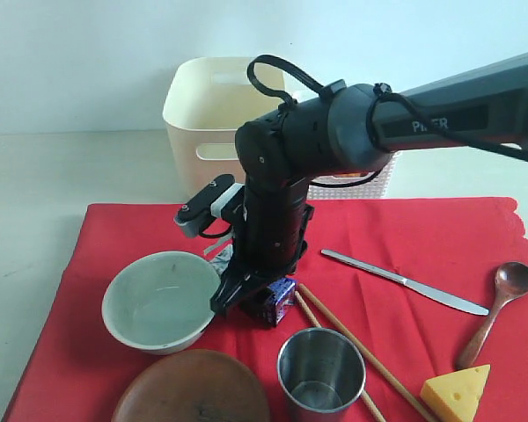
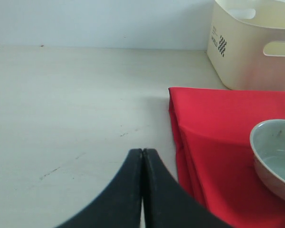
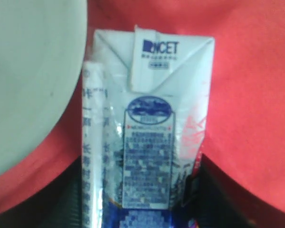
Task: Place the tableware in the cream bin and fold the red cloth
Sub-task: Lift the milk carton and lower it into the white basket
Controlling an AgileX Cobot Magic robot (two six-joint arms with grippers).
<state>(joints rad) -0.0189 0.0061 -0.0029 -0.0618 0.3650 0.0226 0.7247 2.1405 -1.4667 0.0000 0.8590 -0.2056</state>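
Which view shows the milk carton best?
Right wrist view: the carton fills the frame, label visible. The exterior view shows only its blue corner beneath the arm and its whitish end left of the gripper; the left wrist view shows none of it.

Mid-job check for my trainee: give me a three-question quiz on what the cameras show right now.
1. True or false: the left tool is shut with nothing in it.
2. The blue milk carton shows between the fingers of the right tool. Where is it relative to the bowl? A inside it; B beside it; C underneath it.
3. Fill in: the knife lies on the ___.

Key: 1 true; 2 B; 3 red cloth.
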